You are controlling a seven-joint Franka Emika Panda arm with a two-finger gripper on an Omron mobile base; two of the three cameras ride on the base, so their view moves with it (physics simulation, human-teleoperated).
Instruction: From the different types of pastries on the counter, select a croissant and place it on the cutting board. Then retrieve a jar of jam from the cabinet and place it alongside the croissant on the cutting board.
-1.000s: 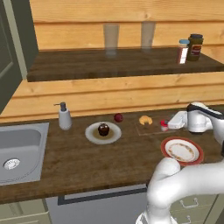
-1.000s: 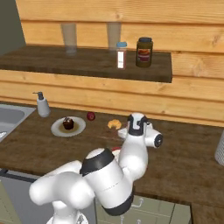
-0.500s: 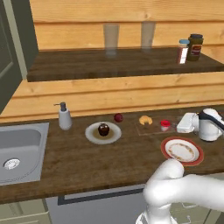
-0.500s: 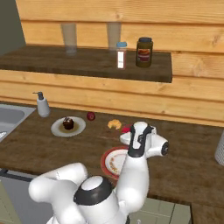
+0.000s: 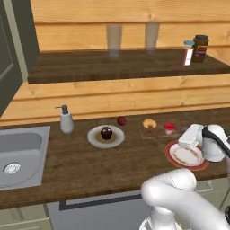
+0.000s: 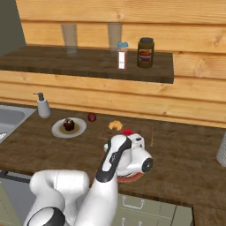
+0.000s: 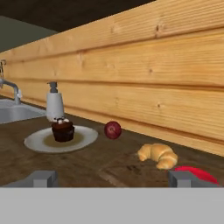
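The golden croissant (image 5: 149,122) (image 6: 115,125) (image 7: 157,155) lies on the thin dark cutting board (image 5: 157,133) (image 7: 124,168). Just right of it on the board stands a small red-lidded jar of jam (image 5: 169,128) (image 6: 128,131) (image 7: 194,173). My gripper (image 7: 113,179) is open with nothing between its fingers. It hangs low over the counter a short way from the board and faces the croissant and jar. In the left base view my white hand (image 5: 191,137) hovers over a red-rimmed plate, right of the jar.
The red-rimmed plate (image 5: 186,157) lies near the front edge. A chocolate cupcake (image 5: 106,133) (image 7: 62,130) sits on a white plate, with a red apple (image 5: 121,121) (image 7: 113,130) beside it. A soap dispenser (image 5: 66,120) and the sink (image 5: 18,148) are at the left. The shelf holds two glasses, a shaker (image 5: 187,52) and a dark jar (image 5: 201,48).
My hand has drawn back from the board toward the counter's front and sunk lower over the red-rimmed plate. The jaws have spread slightly wider. Croissant and jar have stayed put.
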